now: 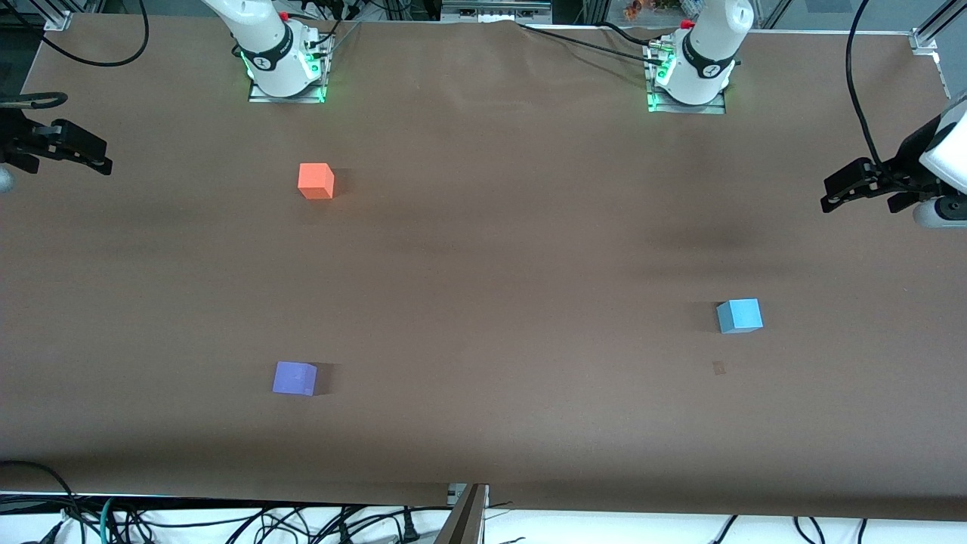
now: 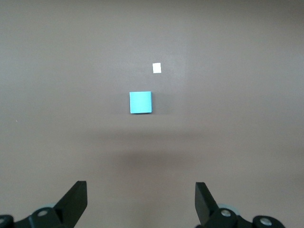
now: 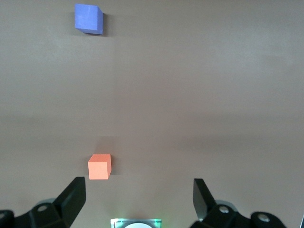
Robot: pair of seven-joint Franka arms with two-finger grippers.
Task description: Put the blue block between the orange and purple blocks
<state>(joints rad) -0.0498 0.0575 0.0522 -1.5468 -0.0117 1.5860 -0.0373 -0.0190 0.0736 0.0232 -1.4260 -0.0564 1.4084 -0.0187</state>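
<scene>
My left gripper (image 1: 831, 198), fingers spread and empty, hangs high nearest the blue block (image 1: 739, 316); my right gripper (image 1: 102, 162) waits, spread too.

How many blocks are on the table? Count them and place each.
3. The orange block sits toward the right arm's end, near the bases. The purple block lies nearer the front camera than it. The blue block is toward the left arm's end. None seems hidden.

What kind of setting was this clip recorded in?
Most likely a robotics lab bench: a table under brown covering, two bolted arm bases lit green, loose cables along the edges. Only the orange block, purple block and blue block lie on it.
</scene>
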